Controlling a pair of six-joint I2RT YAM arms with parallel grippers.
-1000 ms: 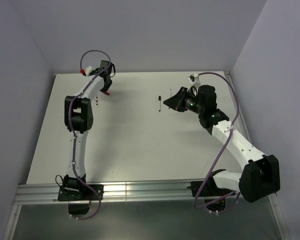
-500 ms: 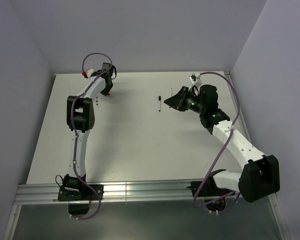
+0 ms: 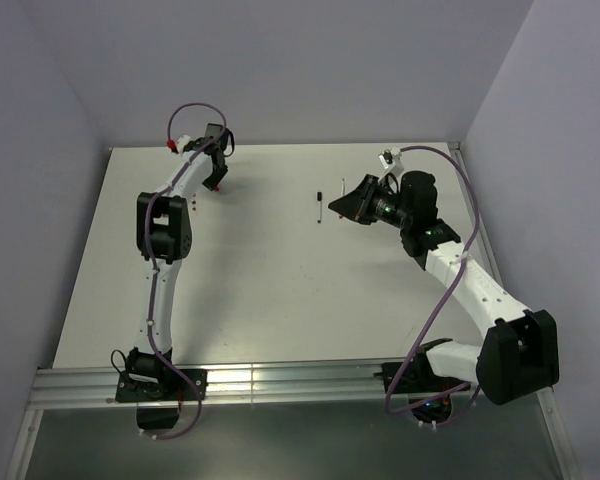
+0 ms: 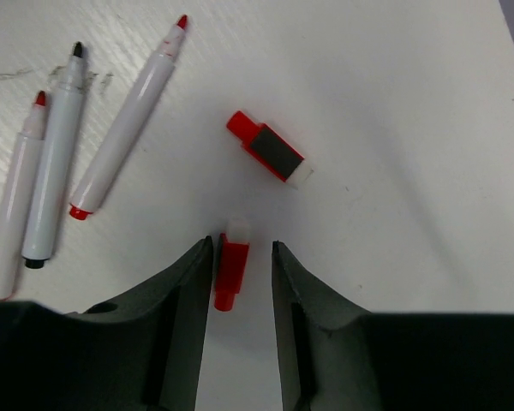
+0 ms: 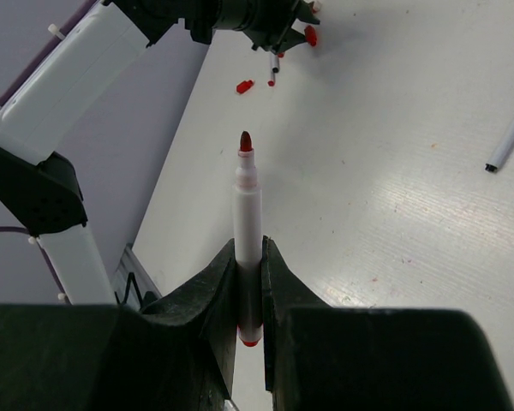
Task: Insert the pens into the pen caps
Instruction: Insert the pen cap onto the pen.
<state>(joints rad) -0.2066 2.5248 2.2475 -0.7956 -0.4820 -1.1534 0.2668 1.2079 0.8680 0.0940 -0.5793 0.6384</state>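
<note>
Judging by what lies about, one pen wears a cap already. The left gripper (image 4: 242, 247) stands with jaws apart astride a red cap (image 4: 231, 272) without gripping it. A second cap (image 4: 270, 160) lies at one o'clock from it and three bare-tipped pens (image 4: 124, 120) at ten o'clock. The right gripper (image 5: 248, 248) is clamped on a fifth pen (image 5: 248, 201), tip exposed.

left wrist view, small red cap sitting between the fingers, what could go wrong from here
1. The small red plastic cap lies closer to one finger of the open left gripper, so closing may nudge or spin it instead of pinching it squarely.
2. The right gripper clamps its white-barrelled red-tipped pen near the tail end, so the long free length could tilt when pushed into a cap.
</note>
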